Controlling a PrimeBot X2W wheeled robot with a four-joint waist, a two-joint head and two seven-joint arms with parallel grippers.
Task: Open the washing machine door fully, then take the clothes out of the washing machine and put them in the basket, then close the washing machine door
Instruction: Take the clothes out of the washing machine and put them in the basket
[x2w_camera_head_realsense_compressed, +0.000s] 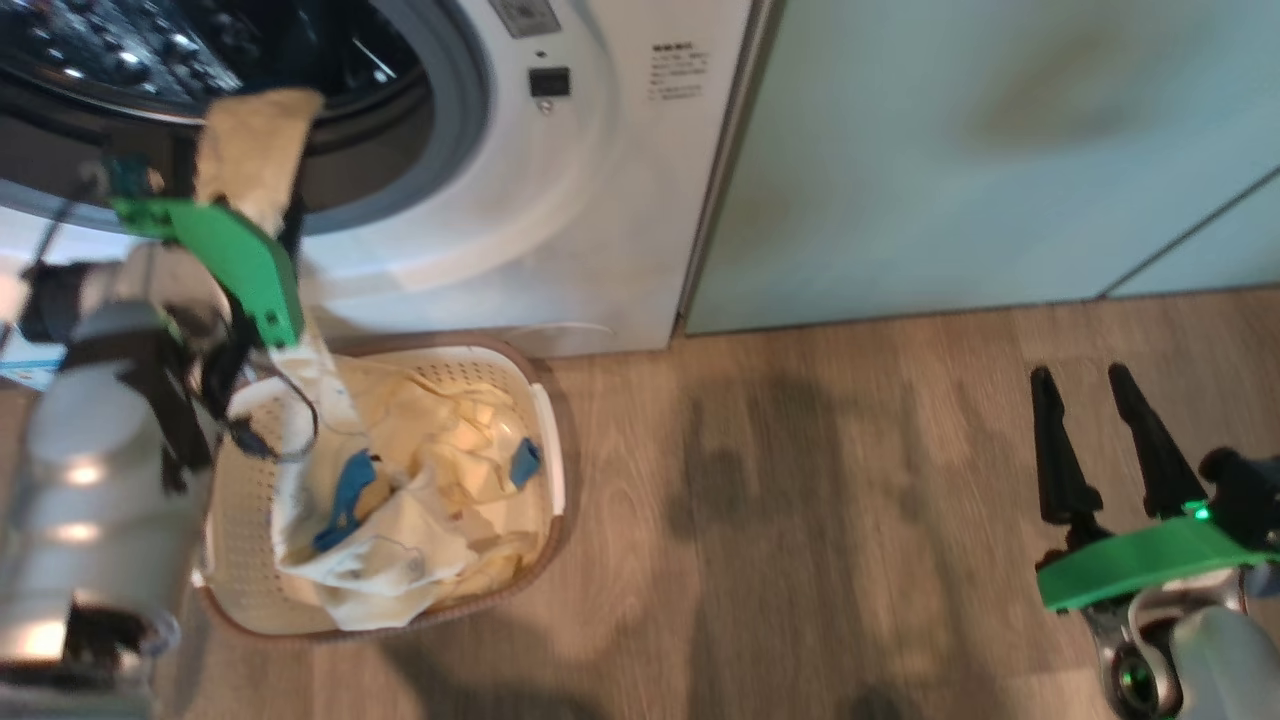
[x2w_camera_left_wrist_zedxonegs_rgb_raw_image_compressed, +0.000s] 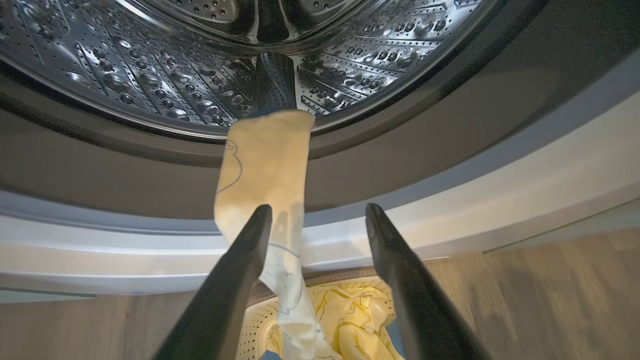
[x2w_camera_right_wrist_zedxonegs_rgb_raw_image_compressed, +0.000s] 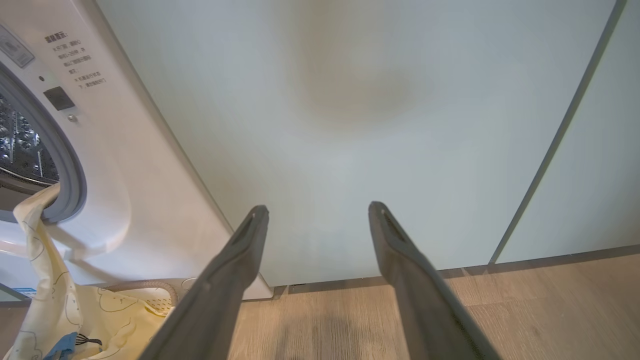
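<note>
The washing machine (x2w_camera_head_realsense_compressed: 600, 200) stands with its drum mouth uncovered; the door is out of view. A pale yellow bear-print garment (x2w_camera_left_wrist_zedxonegs_rgb_raw_image_compressed: 265, 160) hangs from the drum lip (x2w_camera_left_wrist_zedxonegs_rgb_raw_image_compressed: 150, 125) down into the basket (x2w_camera_head_realsense_compressed: 540, 440), where more yellow and blue clothes (x2w_camera_head_realsense_compressed: 420, 480) lie. My left gripper (x2w_camera_left_wrist_zedxonegs_rgb_raw_image_compressed: 318, 207) is open just below the drum mouth, and the hanging garment runs past the inner side of its left finger (x2w_camera_left_wrist_zedxonegs_rgb_raw_image_compressed: 240, 270). Far to the right, my right gripper (x2w_camera_head_realsense_compressed: 1080, 373) is open and empty above the floor. The right wrist view also catches the hanging garment (x2w_camera_right_wrist_zedxonegs_rgb_raw_image_compressed: 35, 235).
Pale green cabinets (x2w_camera_head_realsense_compressed: 1000, 150) stand right of the machine. The wooden floor (x2w_camera_head_realsense_compressed: 800, 500) stretches between the basket and my right arm. My left forearm (x2w_camera_head_realsense_compressed: 90, 480) hangs over the basket's left side.
</note>
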